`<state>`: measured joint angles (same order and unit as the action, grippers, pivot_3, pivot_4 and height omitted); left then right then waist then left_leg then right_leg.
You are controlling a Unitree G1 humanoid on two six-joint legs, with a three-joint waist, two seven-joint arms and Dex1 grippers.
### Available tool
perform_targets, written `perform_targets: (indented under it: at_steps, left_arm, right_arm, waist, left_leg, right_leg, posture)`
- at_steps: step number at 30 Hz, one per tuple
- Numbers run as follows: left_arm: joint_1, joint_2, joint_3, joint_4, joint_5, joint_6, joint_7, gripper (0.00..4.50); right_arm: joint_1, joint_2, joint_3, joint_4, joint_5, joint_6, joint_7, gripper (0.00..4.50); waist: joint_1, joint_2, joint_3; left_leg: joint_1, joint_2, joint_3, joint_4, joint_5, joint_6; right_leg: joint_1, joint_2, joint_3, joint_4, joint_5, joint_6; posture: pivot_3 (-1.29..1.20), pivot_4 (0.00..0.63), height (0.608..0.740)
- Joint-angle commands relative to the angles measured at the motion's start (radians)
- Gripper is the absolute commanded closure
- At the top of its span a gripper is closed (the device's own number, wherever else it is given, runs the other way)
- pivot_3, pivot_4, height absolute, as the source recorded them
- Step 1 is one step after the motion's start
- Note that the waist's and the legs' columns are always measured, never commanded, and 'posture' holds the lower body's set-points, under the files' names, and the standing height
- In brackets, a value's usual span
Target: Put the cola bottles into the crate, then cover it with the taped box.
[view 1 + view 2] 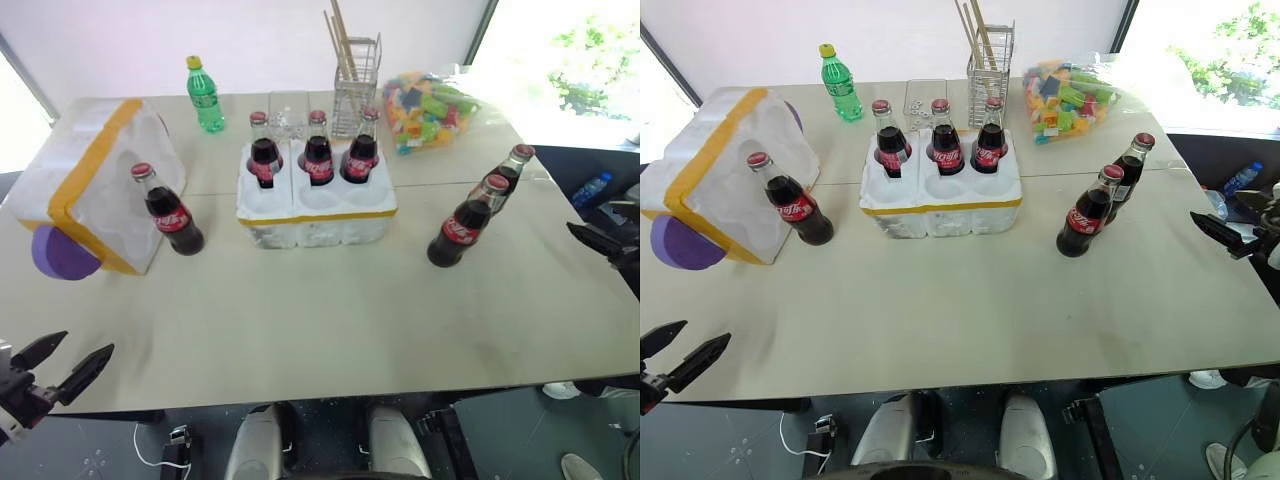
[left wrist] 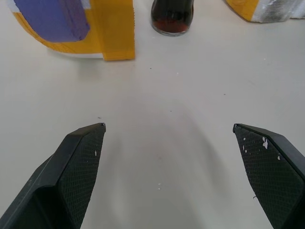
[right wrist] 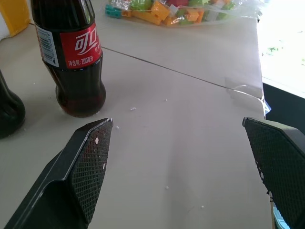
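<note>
Our left gripper [image 1: 58, 365] hung spread wide and empty at the near left corner of the table [image 1: 330, 310]. Ahead of it lay the taped box [image 1: 95, 180] on its side, with one cola bottle [image 1: 168, 211] just off its right flank. Further right sat the crate [image 1: 315, 205], three bottles [image 1: 317, 150] filling its back row and its front wells empty. Two more bottles [image 1: 468, 222] stood together just left of and beyond our right gripper [image 1: 600, 243], whose fingers were likewise apart, holding nothing.

Bare table [image 1: 330, 310] lies open before the crate [image 1: 315, 215]; bottles flank it.
</note>
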<state>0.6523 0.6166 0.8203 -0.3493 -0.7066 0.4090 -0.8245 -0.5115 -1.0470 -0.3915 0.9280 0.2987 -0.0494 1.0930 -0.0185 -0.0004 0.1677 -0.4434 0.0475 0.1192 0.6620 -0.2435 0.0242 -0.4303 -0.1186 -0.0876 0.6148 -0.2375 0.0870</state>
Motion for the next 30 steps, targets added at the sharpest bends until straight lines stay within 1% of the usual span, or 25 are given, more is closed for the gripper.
perform_targets:
  at_steps: [1,3,16,21,25,28,29,30]
  left_arm:
    - [-0.009,0.012,0.023,0.006,0.009,-0.011,0.000,0.02]
    - [-0.025,0.019,0.024,0.010,-0.005,0.017,0.019,0.02]
    - [-0.034,0.031,0.031,0.020,-0.004,0.028,-0.009,0.02]
    - [-0.056,0.030,0.020,-0.021,-0.024,0.049,0.011,0.02]
    - [-0.109,0.041,0.038,-0.111,-0.140,0.119,0.045,0.02]
    - [-0.146,0.084,0.025,-0.163,-0.183,0.165,0.059,0.02]
    - [-0.155,0.094,0.026,-0.169,-0.193,0.177,0.065,0.02]
    - [-0.191,0.109,0.014,-0.181,-0.216,0.198,0.093,0.02]
  right_arm:
    - [0.004,-0.030,-0.034,-0.003,0.018,-0.010,0.000,0.00]
    - [0.017,-0.026,-0.040,-0.008,0.022,-0.010,0.000,0.00]
    - [0.069,-0.021,-0.055,-0.044,0.053,0.053,0.034,0.00]
    - [0.063,-0.028,-0.038,-0.033,0.037,0.039,0.030,0.00]
    - [0.026,-0.108,-0.027,-0.068,0.053,0.119,0.131,0.00]
    - [-0.023,-0.199,-0.023,-0.105,0.076,0.214,0.233,0.00]
    - [-0.032,-0.214,-0.023,-0.117,0.082,0.237,0.251,0.00]
    - [-0.050,-0.240,-0.020,-0.159,0.104,0.294,0.289,0.00]
  waist:
    - [0.000,0.000,0.000]
    - [0.002,0.000,0.000]
    - [0.001,0.001,0.000]
    - [0.000,0.001,0.000]
    - [0.005,0.002,0.000]
    - [0.004,0.007,0.000]
    - [0.003,0.008,0.000]
    - [0.002,0.008,0.000]
  left_leg:
    - [0.000,0.000,0.000,0.000,0.000,0.000]
    - [0.000,0.000,0.000,0.000,0.000,0.000]
    - [0.001,0.000,0.001,0.001,0.000,0.000]
    - [0.001,0.000,0.001,0.001,0.000,0.000]
    - [0.001,0.000,0.001,0.002,0.000,0.000]
    - [0.000,-0.001,0.001,0.002,0.000,0.001]
    - [0.000,-0.001,0.001,0.002,0.000,0.001]
    - [0.000,0.000,0.001,0.002,0.001,0.002]
  right_leg:
    - [0.000,0.000,0.000,0.000,0.000,0.000]
    - [0.000,0.000,0.000,0.000,0.000,0.000]
    - [0.001,0.000,0.000,0.001,0.000,0.000]
    - [0.001,0.000,0.000,0.001,0.000,0.000]
    - [0.002,0.000,0.000,0.001,0.000,0.000]
    - [0.002,-0.001,0.000,0.002,0.000,0.000]
    - [0.003,-0.001,0.000,0.002,0.000,0.000]
    - [0.003,0.000,0.000,0.003,0.000,0.000]
  posture:
    - [0.00,0.150,0.736]
    - [0.00,0.150,0.736]
    - [0.00,0.150,0.736]
    - [0.00,0.150,0.736]
    - [0.00,0.150,0.736]
    - [0.00,0.150,0.736]
    - [0.00,0.150,0.736]
    - [0.00,0.150,0.736]
